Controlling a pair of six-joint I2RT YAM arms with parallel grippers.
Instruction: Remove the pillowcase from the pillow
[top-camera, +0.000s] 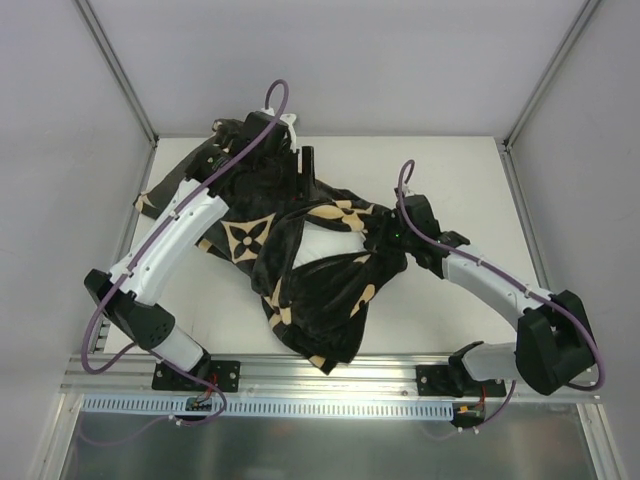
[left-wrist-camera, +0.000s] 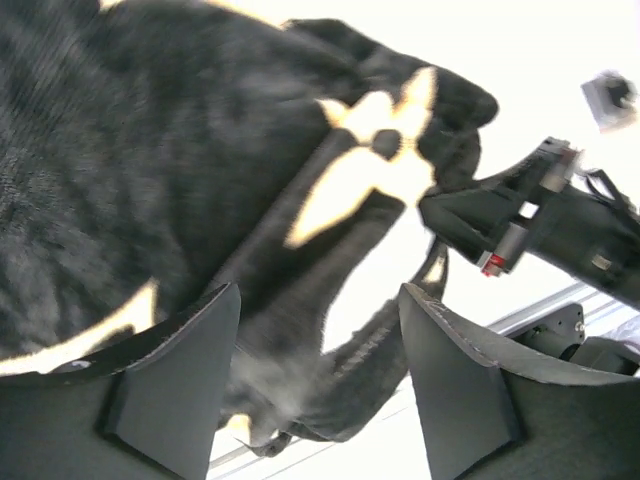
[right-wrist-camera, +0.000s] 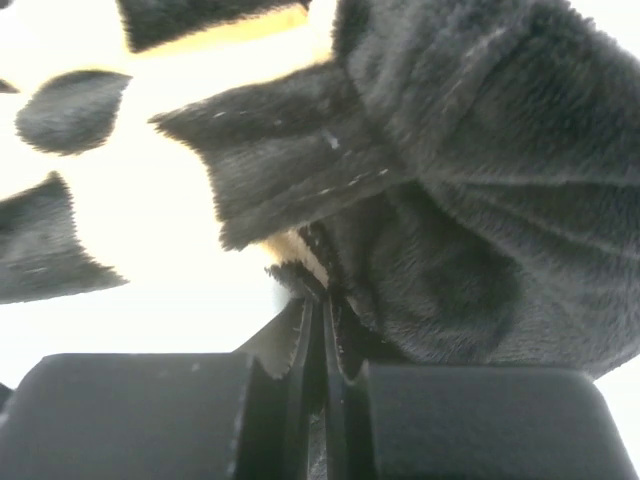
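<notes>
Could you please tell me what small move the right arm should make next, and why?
Probably draw the right claw a little rightward, away from the pillow: it is shut on the pillowcase hem, and white pillow shows through the opening.

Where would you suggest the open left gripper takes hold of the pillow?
Probably the white bulge of the pillow bared at the pillowcase opening, pinched from above; the rest is covered, and the right gripper clamps the case's edge beside it.
</notes>
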